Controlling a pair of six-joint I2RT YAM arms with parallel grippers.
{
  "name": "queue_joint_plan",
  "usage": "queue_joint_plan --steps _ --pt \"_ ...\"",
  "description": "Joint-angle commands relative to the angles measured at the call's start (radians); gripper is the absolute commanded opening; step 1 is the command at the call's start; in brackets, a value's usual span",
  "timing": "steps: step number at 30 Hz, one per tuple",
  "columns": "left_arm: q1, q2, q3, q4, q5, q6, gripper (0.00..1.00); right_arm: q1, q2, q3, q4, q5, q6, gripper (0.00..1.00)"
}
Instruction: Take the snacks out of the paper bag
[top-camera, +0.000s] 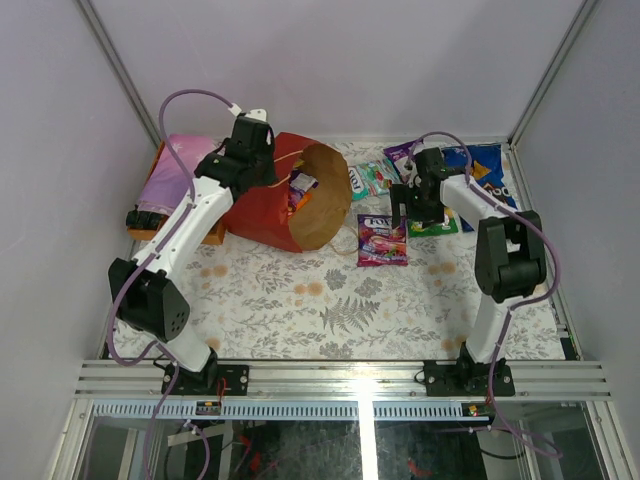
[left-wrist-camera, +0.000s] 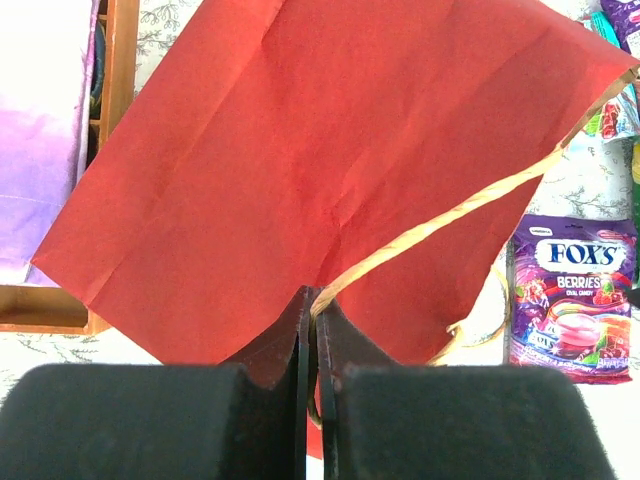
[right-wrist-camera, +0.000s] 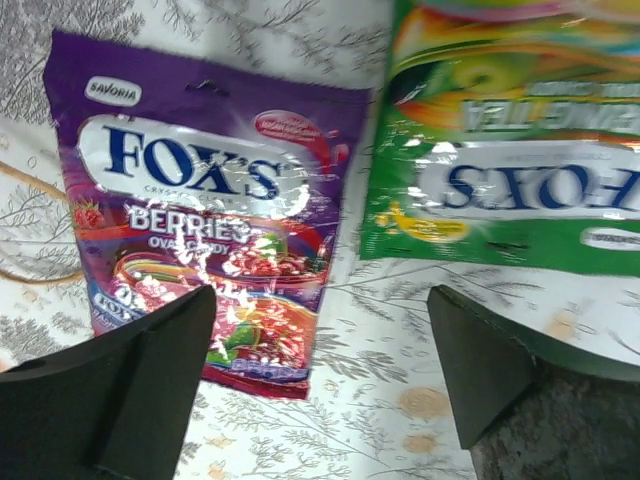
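Note:
The red paper bag lies on its side at the back left, its brown mouth facing right with packets showing inside. My left gripper is over the bag's top. In the left wrist view it is shut on the bag's string handle, above the red paper. My right gripper is open and empty. It hangs low over the cloth between a purple Fox's packet and a green packet. A blue chip bag lies at the back right.
A teal packet and another purple packet lie at the back. The purple Fox's packet lies right of the bag's mouth. An orange box with a pink-purple cloth stands left of the bag. Walls close in three sides.

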Motion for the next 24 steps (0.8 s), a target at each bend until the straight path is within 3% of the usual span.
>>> queue_joint_plan --steps 1,6,12,17,24 --pt "0.008 -0.032 -0.019 0.034 -0.029 0.020 0.00 0.053 -0.139 0.037 0.001 0.207 0.002 0.96" --pt "0.010 -0.003 -0.009 0.026 0.003 0.018 0.00 0.250 -0.194 -0.016 0.036 0.356 0.060 0.95" --pt "0.019 -0.010 -0.023 0.031 0.001 0.023 0.00 0.402 -0.223 -0.230 0.212 0.498 0.243 0.95" --pt "0.022 -0.014 -0.030 0.031 0.008 0.024 0.00 0.424 -0.167 -0.323 0.291 0.509 0.303 0.94" --pt "0.023 -0.023 -0.039 0.036 0.001 0.027 0.00 0.420 -0.084 -0.323 0.402 0.476 0.208 0.93"
